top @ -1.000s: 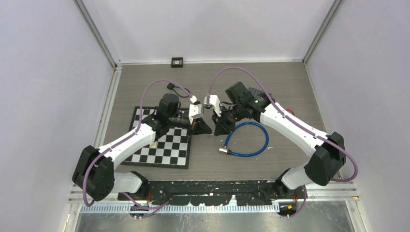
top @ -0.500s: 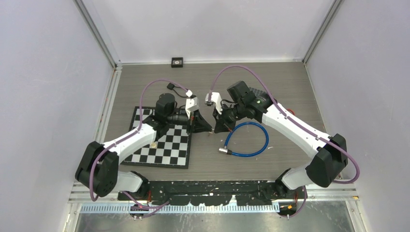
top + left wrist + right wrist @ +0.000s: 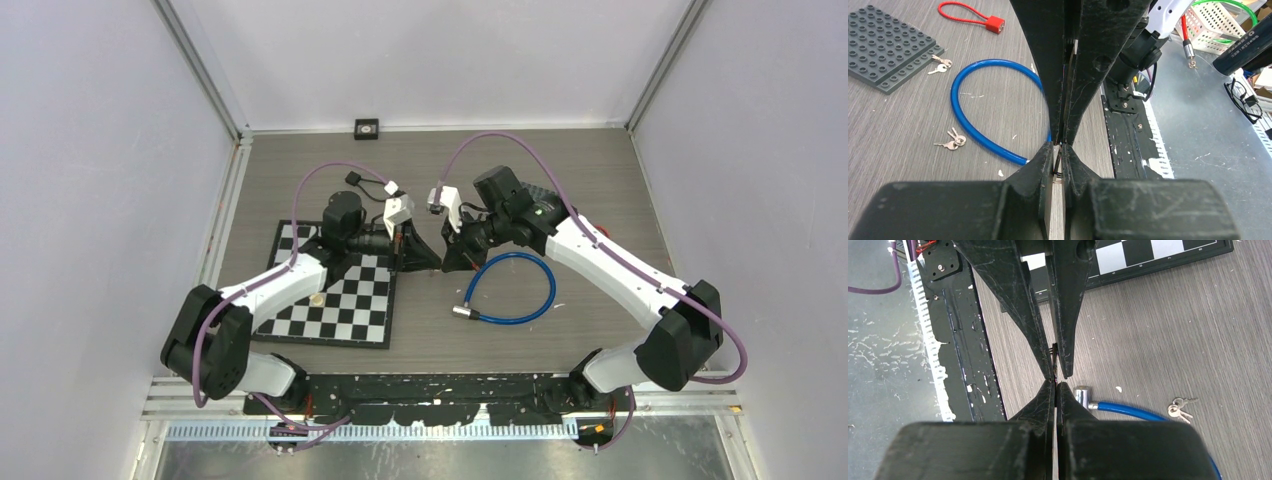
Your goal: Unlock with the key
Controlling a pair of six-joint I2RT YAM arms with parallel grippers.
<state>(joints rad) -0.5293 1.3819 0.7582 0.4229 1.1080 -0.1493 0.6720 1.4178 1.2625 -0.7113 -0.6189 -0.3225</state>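
My left gripper and right gripper meet tip to tip above the table's middle. In the left wrist view my left gripper is shut on a thin dark key. The key runs forward to the right gripper's tips. In the right wrist view my right gripper is shut, and its tips seem to pinch the key's other end. The blue cable lock lies in a loop on the table below them. Its silver end is free.
A pair of loose keys lies just outside the blue loop. Another pair lies beside a grey studded plate. A red cable lock lies beyond. A chessboard lies under the left arm.
Both grippers stayed tip to tip and shifted slightly toward the back of the table. The left wrist turned a little. The blue cable has not moved.
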